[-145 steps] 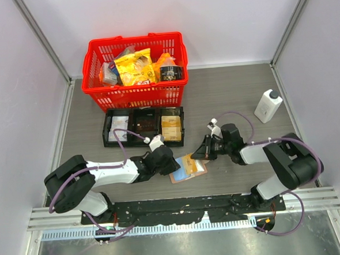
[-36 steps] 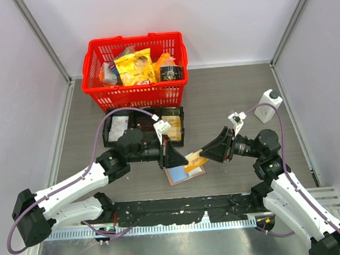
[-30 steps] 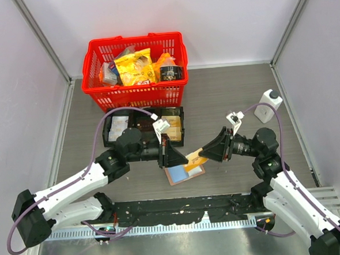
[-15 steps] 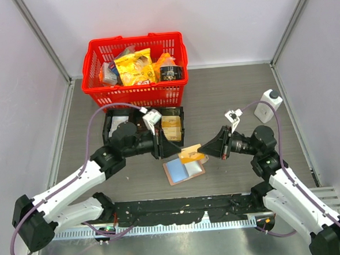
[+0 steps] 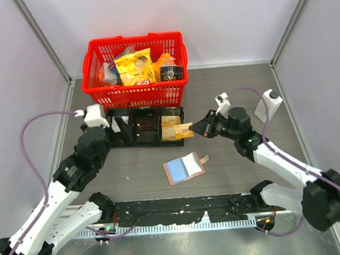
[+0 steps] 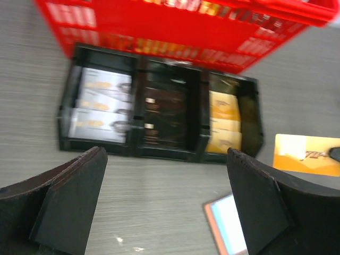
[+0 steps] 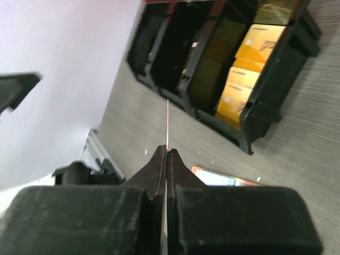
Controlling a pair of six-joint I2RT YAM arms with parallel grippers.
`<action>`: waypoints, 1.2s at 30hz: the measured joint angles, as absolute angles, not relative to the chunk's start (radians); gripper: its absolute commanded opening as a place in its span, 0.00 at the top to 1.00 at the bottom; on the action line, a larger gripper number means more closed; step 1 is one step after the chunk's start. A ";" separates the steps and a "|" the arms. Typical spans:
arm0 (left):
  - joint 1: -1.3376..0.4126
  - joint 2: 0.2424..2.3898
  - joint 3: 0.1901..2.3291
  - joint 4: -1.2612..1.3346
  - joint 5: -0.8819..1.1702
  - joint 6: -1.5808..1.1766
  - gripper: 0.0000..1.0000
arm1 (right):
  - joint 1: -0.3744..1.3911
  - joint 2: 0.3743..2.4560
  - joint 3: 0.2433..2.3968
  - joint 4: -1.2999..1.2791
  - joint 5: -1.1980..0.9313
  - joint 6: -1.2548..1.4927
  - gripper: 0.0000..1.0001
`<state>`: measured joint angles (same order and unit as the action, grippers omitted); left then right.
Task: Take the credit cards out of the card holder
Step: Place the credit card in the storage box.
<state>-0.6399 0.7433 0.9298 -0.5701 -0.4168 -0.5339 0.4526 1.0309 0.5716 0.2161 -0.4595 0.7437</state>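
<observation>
Right gripper (image 5: pixel 200 128) closed on one gold credit card (image 5: pixel 184 130), pinched by its right end. In the right wrist view the card shows edge-on, a thin line running out from between the shut jaws. Its long axis runs left-right, free end pointing left at the black tray (image 5: pixel 142 144).

The card hangs at the tray's right end, by the compartment already holding gold cards. I can't tell whether it is over the rim or just short of it.

Card holder (image 5: pixel 184 168) lies open on the counter, blue and white inside up, near of the right gripper and a little to its left, apart from it. I can't make out whether any cards remain in it.

Left gripper (image 6: pixel 166 154) wide open, empty, hanging out to the left and facing the tray. The holder is well to its right.

My read: the right arm is the nearer one to both tray and holder. A short push left should bring the card over that right compartment.
</observation>
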 measured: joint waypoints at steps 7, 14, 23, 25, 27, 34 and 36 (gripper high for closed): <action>-0.638 0.616 0.876 -0.640 -0.635 -0.509 0.00 | 0.610 1.336 0.780 0.169 -0.189 0.741 0.99; -0.580 0.611 0.870 -0.663 -0.675 -0.509 0.00 | 0.712 1.604 0.944 0.138 -0.007 0.745 0.99; -0.286 0.646 0.847 -0.649 -0.464 -0.529 0.00 | 0.727 1.706 1.007 0.068 0.131 0.762 0.61; -0.279 0.646 0.846 -0.648 -0.438 -0.535 0.00 | 0.727 1.692 1.006 0.044 0.162 0.758 0.54; -0.279 0.645 0.846 -0.646 -0.420 -0.538 0.00 | 0.727 1.654 1.006 0.012 0.190 0.749 0.49; -0.279 0.605 0.834 -0.633 -0.407 -0.524 0.00 | 0.720 1.343 0.965 -0.114 0.347 0.646 0.33; -0.279 0.588 0.828 -0.627 -0.408 -0.514 0.00 | 0.699 1.242 0.964 -0.152 0.398 0.605 0.30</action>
<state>-0.2787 0.5880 0.8280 -0.6270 -0.4076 -0.5140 0.6994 1.2415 0.9638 -0.1524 0.3981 0.6048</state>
